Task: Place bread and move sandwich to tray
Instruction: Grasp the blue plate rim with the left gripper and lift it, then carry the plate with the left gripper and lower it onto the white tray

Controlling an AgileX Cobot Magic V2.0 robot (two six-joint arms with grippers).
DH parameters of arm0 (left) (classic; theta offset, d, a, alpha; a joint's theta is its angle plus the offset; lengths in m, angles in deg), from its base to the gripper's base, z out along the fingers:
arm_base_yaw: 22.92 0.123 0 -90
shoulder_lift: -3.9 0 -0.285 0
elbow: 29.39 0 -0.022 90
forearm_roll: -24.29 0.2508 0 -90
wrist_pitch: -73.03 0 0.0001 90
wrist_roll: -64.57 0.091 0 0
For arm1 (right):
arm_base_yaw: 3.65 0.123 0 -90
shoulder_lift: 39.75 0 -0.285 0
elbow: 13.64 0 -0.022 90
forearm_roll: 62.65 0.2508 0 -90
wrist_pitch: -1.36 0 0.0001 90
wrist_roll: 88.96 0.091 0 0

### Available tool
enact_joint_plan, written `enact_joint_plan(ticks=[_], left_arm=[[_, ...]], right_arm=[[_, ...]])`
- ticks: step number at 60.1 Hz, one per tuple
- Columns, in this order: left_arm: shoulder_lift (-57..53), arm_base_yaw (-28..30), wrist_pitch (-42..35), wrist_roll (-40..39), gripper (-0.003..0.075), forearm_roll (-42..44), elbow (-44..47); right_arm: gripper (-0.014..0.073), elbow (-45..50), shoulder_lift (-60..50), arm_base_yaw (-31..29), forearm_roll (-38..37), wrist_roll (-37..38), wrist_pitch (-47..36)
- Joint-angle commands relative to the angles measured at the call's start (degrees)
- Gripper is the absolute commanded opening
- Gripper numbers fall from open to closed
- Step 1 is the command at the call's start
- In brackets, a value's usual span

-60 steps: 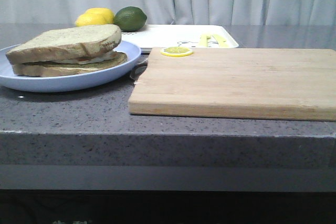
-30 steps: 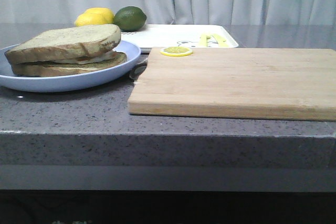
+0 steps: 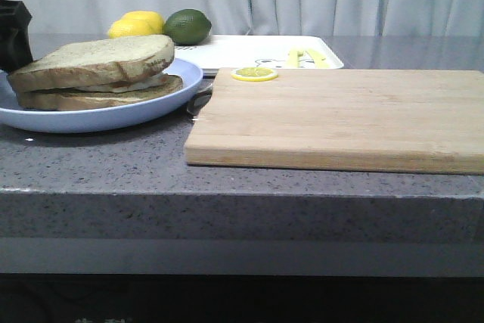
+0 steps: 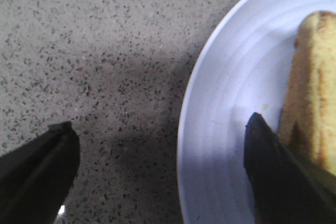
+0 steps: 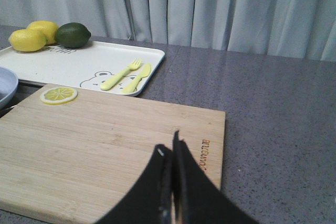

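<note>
Sandwich (image 3: 97, 73) sits on the blue plate (image 3: 113, 116) at the left of the grey counter (image 3: 227, 187), two bread slices stacked with pale filling between them, top slice tilted a bit. Left gripper (image 4: 157, 171) is spread wide at the plate's outer edge: one finger (image 4: 39, 169) over bare counter, the other finger (image 4: 278, 177) over the plate just beside the sandwich crust; cannot tell if it touches. In the front view only a dark bit of that arm (image 3: 13, 32) shows at the left border, behind the plate. White tray (image 5: 79, 64) lies behind the wooden cutting board (image 3: 340, 115), holding a yellow fork (image 5: 122, 74) and knife (image 5: 137, 77) next to a bear print, with two lemons (image 5: 31, 35) and a lime (image 5: 73, 34) at its far left end. Lemon slice (image 3: 254, 74) rests on the board's back left corner. Right gripper (image 5: 171, 182) is pressed together, holding nothing, above the board's near right part by the burnt-in logo. Plate is in front of the tray's left end, the board to the plate's right.
</note>
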Motion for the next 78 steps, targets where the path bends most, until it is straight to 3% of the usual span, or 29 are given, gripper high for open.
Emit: enact_joint_plan(ticks=[1,7,14,30,51,69,78], left_arm=[[-1.43,-0.33,-2.77,0.0,0.0618,-0.61,-1.97],[-0.8,-0.33,-2.8,0.0,0.0576,-2.02,-1.97],[0.3,-0.33,-2.68,0.0,0.0439,-3.37,-1.97],[1.9,-0.33,-1.27,0.0,-0.0013,-5.28,-1.97],[-1.71,2.75,2.6,1.3,-0.0018,-12.2,-6.32],[-2.07,8.13,10.91,14.54,-0.0019,-34.64,-16.32],[-1.07,8.39,11.16,15.02,-0.0019,-37.9,-21.93]], right_arm=[[-0.0077,-1.27,0.51,-0.45,0.08,-0.4,-4.78],[-0.0077,-1.27,0.51,-0.45,0.08,-0.4,-4.82],[-0.0077,-1.27,0.51,-0.45,0.08,-0.4,-4.82],[-0.0077,-1.27,0.51,-0.45,0.08,-0.4,-4.85],[-0.0077,-1.27,0.51,-0.45,0.08,-0.4,-4.85],[-0.0077,-1.27,0.51,-0.45,0.08,-0.4,-4.85],[-0.0077,-1.27,0.51,-0.45,0.08,-0.4,-4.85]])
